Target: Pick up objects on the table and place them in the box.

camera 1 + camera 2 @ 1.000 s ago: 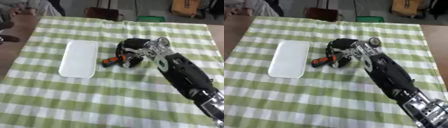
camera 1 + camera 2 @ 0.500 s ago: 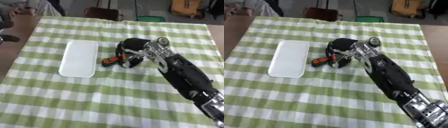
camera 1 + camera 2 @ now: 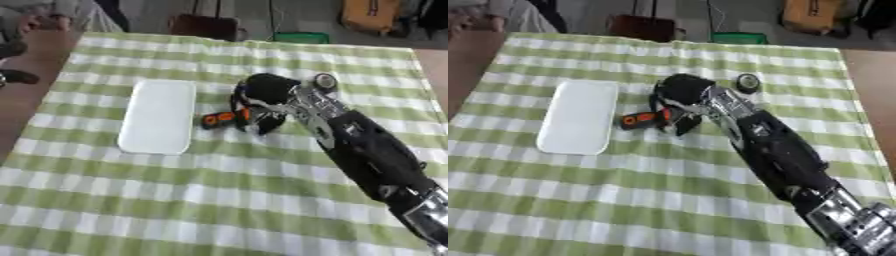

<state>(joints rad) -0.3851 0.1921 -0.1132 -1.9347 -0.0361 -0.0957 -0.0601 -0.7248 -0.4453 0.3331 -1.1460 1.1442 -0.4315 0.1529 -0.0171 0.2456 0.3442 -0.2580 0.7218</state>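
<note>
The desk (image 3: pixel 105 200) is covered by a green-and-white checked cloth (image 3: pixel 175 220). The right arm (image 3: pixel 785 160) is seen reaching in from the lower right corner, stretched diagonally toward the middle of the cloth. The right hand (image 3: pixel 682 95) is lowered over a small orange-and-black object (image 3: pixel 642 119), and its black fingers (image 3: pixel 686 125) are curled down around the right end of that object; the orange end is left showing to the left of the hand. Whether the object is lifted or still resting on the cloth cannot be told. What kind of tool it is cannot be made out beyond an orange body with black parts.

Just to the left of the object, apart from it, a white rounded rectangular tray (image 3: pixel 159 116) is laid flat on the cloth, its long side running away from the robot. A roll of tape (image 3: pixel 325 81) is seen on the cloth, just beyond the hand.

The left hand is shown only at the left edge of the left eye view. At the far edge of the desk, a dark chair (image 3: pixel 203 26) and a yellowish bag (image 3: pixel 372 15) are stood on the floor.
</note>
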